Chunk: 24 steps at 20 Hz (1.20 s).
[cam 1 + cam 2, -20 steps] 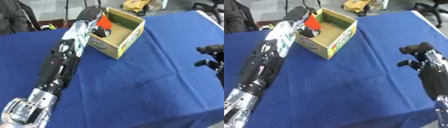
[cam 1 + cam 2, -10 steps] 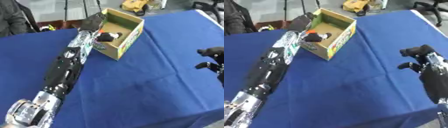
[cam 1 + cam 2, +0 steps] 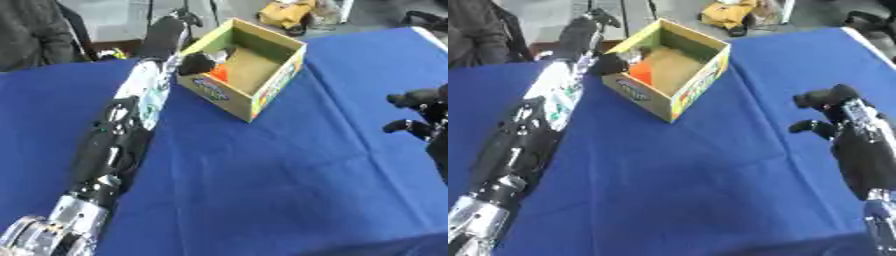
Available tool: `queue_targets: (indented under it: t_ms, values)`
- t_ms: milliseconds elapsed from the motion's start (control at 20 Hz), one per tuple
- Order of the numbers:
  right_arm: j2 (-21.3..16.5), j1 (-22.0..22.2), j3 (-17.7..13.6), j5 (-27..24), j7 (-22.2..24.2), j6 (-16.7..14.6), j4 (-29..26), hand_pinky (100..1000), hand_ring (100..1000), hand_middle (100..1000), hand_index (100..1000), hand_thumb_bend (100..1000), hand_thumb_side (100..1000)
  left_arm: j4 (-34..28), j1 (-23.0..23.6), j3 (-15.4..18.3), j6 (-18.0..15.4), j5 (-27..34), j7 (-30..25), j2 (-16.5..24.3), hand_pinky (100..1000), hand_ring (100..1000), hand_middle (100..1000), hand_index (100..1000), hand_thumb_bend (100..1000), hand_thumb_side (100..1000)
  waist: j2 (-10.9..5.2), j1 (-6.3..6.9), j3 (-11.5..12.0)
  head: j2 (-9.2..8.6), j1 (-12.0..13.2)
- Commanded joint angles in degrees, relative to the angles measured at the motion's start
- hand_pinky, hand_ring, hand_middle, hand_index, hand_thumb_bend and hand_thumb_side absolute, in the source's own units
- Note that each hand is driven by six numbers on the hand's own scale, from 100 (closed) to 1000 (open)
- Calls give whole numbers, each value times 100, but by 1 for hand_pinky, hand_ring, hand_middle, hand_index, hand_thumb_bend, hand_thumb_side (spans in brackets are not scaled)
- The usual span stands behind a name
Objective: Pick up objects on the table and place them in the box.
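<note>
An open cardboard box (image 3: 273,86) with yellow-green printed sides stands at the far middle of the blue table (image 3: 262,180). Inside it lies an orange thing (image 3: 219,74) against the left wall. My left arm stretches up from the lower left corner. Its hand (image 3: 168,31) hovers just outside the box's far left wall, fingers reaching over it and holding nothing. My right hand (image 3: 843,114) shows at the right edge, well away from the box, fingers loosely bent and holding nothing.
A person in dark clothing (image 3: 31,30) stands beyond the table's far left edge. A yellow thing (image 3: 284,11) lies on the floor behind the box. Blue cloth stretches between the box and my right hand.
One second ago my left hand held the orange thing over the box. The orange thing now lies inside, and the hand's fingers still reach over the left wall. The right hand barely moved.
</note>
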Motion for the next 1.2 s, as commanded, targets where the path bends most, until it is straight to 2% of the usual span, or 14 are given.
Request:
queue_targets:
  t_ms: [50,150,250,500,850,1050,1200]
  values:
    - [-57,-54,-74,26,-47,-12,-47,563,838,590,668,100,720,-611,237,142,-298,330,330,255,536,603,612,693,633,803,-98,-41,93,-38,-117]
    - [-72,-58,-97,33,-66,-23,-53,563,838,590,668,100,719,-933,557,166,-378,527,528,326,530,598,608,689,632,813,-78,-43,196,-58,-176]
    - [-95,-54,-124,45,-93,-34,-59,563,838,590,668,100,718,-1246,869,123,-312,720,634,368,528,597,609,690,634,825,-55,-50,303,-67,-230]
    - [-99,-64,-161,60,-144,-47,-75,563,838,590,667,100,737,-2005,1628,83,87,1187,371,277,520,590,603,683,631,840,-5,-77,506,-54,-248]
    - [-74,-31,-156,69,-165,-37,-74,562,838,589,667,100,748,-3051,2678,-65,642,1832,166,127,515,582,595,682,627,839,-24,-120,555,43,-264]
    - [-64,-5,-136,69,-154,-29,-65,562,838,589,666,100,746,-3574,3247,-168,797,2194,243,101,513,579,593,702,624,835,-63,-128,563,92,-251]
    - [-58,-2,-143,64,-166,-30,-63,562,837,589,666,100,745,-3753,3430,-219,853,2495,270,117,512,579,593,703,623,835,-83,-128,565,103,-265]
